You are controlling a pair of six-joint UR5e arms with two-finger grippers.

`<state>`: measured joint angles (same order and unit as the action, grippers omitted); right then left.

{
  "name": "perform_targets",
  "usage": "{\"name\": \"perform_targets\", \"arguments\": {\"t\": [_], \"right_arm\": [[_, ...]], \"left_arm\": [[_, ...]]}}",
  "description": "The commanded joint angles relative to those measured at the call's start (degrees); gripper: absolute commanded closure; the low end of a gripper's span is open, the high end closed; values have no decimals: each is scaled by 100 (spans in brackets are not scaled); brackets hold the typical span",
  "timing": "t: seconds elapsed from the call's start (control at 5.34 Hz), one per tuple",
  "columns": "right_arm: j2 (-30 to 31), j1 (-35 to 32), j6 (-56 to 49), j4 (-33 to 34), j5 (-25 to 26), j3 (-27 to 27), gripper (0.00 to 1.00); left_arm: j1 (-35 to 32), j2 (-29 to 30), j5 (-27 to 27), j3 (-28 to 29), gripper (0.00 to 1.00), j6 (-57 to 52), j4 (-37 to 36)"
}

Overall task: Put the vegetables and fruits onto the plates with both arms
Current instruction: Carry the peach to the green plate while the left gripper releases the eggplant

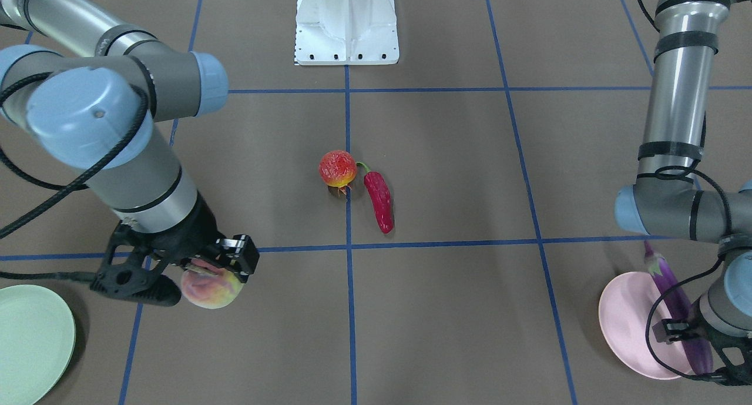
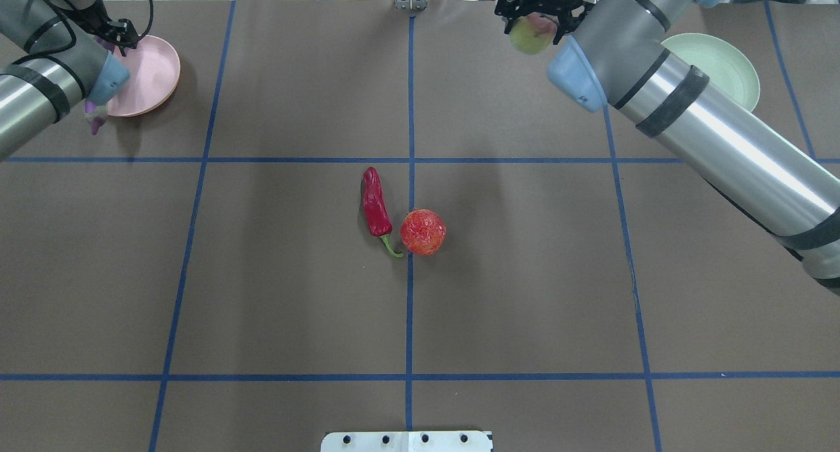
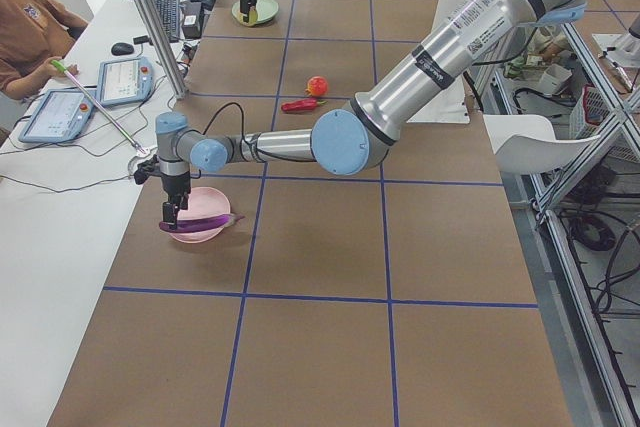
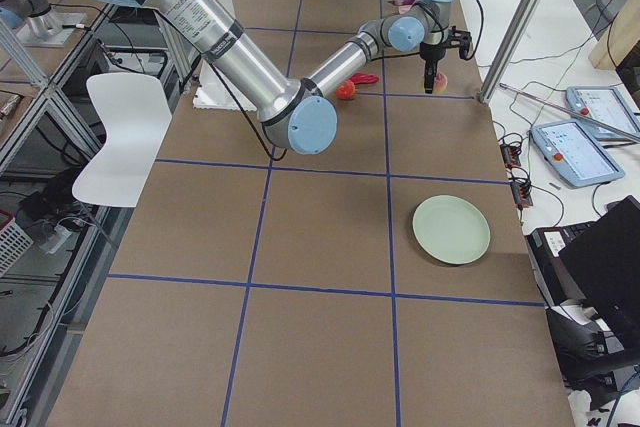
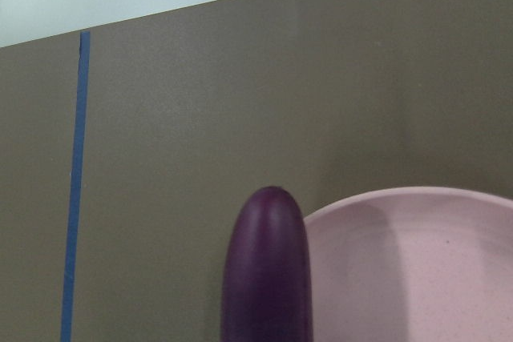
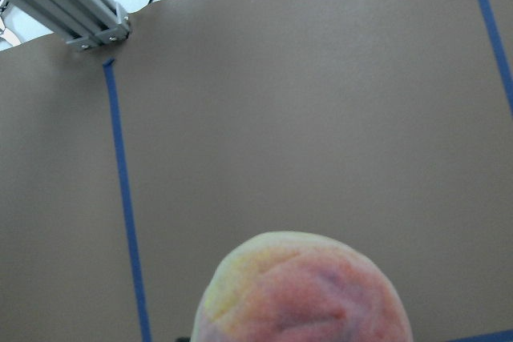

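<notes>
My left gripper (image 1: pixel 696 334) is open at the long purple eggplant (image 1: pixel 675 299). The eggplant is across the pink plate (image 1: pixel 623 323); I cannot tell whether it touches. The left wrist view shows the eggplant's tip (image 5: pixel 267 270) beside the plate's rim (image 5: pixel 417 270). My right gripper (image 1: pixel 208 275) is shut on the peach (image 1: pixel 211 287) and holds it above the table, apart from the mint green plate (image 1: pixel 29 340). The peach fills the bottom of the right wrist view (image 6: pixel 304 294). The pomegranate (image 2: pixel 423 231) and the red chili (image 2: pixel 375 206) lie side by side at the table's middle.
The white base block (image 1: pixel 346 23) stands at the robot's edge of the table. Blue tape lines divide the brown table into squares. In the exterior left view an operator (image 3: pixel 30 32) sits at a side desk with tablets, beyond the table's far edge.
</notes>
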<state>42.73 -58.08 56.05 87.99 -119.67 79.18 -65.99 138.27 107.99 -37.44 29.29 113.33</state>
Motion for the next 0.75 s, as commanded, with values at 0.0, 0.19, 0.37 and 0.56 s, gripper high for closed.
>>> {"name": "perform_targets", "arguments": {"t": [0.0, 0.19, 0.37, 0.56], "right_arm": [[384, -509, -1257, 7, 31, -138, 100], [550, -712, -1951, -45, 110, -296, 100], [674, -879, -2575, -106, 232, -489, 100], [710, -898, -2677, -742, 364, -952, 100]], "left_arm": [[-106, 156, 413, -44, 0, 42, -39], [-159, 183, 738, -297, 0, 51, -205], [-142, 235, 1116, -987, 0, 147, -833], [-12, 357, 1494, -1629, 0, 731, -1422]]}}
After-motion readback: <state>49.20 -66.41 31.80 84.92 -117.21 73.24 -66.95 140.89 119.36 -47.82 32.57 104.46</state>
